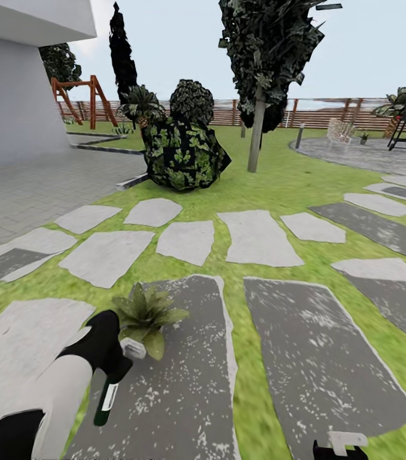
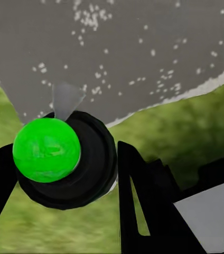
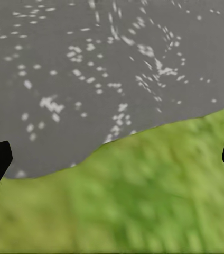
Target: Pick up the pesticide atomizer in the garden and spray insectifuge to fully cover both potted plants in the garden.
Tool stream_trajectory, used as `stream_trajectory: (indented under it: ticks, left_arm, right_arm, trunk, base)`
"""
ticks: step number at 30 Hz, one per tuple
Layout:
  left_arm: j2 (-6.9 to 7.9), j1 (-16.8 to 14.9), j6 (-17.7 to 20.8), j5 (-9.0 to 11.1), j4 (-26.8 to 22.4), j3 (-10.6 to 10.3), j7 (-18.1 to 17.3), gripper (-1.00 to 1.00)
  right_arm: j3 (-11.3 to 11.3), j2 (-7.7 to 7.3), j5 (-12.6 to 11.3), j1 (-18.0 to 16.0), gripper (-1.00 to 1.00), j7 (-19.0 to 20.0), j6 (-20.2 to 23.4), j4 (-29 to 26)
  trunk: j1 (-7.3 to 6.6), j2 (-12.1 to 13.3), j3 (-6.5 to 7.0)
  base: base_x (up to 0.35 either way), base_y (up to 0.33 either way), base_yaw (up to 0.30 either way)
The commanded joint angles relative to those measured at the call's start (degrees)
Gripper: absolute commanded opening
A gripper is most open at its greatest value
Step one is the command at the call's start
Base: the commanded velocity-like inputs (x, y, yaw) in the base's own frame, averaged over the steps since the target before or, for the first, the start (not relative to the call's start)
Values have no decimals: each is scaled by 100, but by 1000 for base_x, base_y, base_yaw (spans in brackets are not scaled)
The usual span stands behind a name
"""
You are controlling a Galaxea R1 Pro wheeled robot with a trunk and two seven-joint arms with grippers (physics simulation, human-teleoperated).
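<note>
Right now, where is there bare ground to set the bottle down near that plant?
The dark slab is bare right of the potted plant and toward you. The next dark slab, past the grass strip, is wholly bare. It is crowded where the left tool, holding the pesticide atomizer, meets the plant.

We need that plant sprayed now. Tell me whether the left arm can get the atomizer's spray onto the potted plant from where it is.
Probably yes. The left gripper holds the pesticide atomizer right beside the potted plant, with nothing between them. Which way the nozzle points is unclear.
</note>
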Motion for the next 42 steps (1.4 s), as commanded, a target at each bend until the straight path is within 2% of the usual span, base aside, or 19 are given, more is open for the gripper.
stream_trajectory:
  ticks: [1, 7, 15, 21, 28, 42]
  left_arm:
    - [-23, 1, 25, -41, -4, 46, -15, -100]
    - [-95, 8, 25, -21, 0, 78, 60, -100]
    - [-99, 20, 25, -20, 7, 80, 63, -100]
    - [-77, 31, 25, -25, 3, 80, 63, -100]
    - [-28, 388, 25, -86, -11, 80, 64, -100]
    - [-38, 422, 25, -99, -31, 64, 72, -100]
  right_arm:
    - [-44, 0, 60, -4, 100, -18, -18, 6]
    - [-43, 6, 60, -4, 100, -16, -18, 9]
    - [-43, 9, 62, -4, 100, -16, -18, 13]
    - [-43, 9, 60, -4, 100, -21, -18, 13]
    - [-43, 9, 61, -4, 100, -23, -18, 13]
    - [-43, 9, 59, -4, 100, -21, -18, 13]
  trunk:
    - [-1, -2, -9]
    - [-1, -2, -27]
    - [-1, -2, -28]
    - [-1, -2, -28]
    - [-1, -2, -28]
    - [-1, -2, -28]
  base:
    - [0, 0, 174]
    - [125, -87, 128]
    - [202, -202, 9]
    - [-28, -209, 216]
    - [-4, -21, 274]
    - [141, 0, 61]
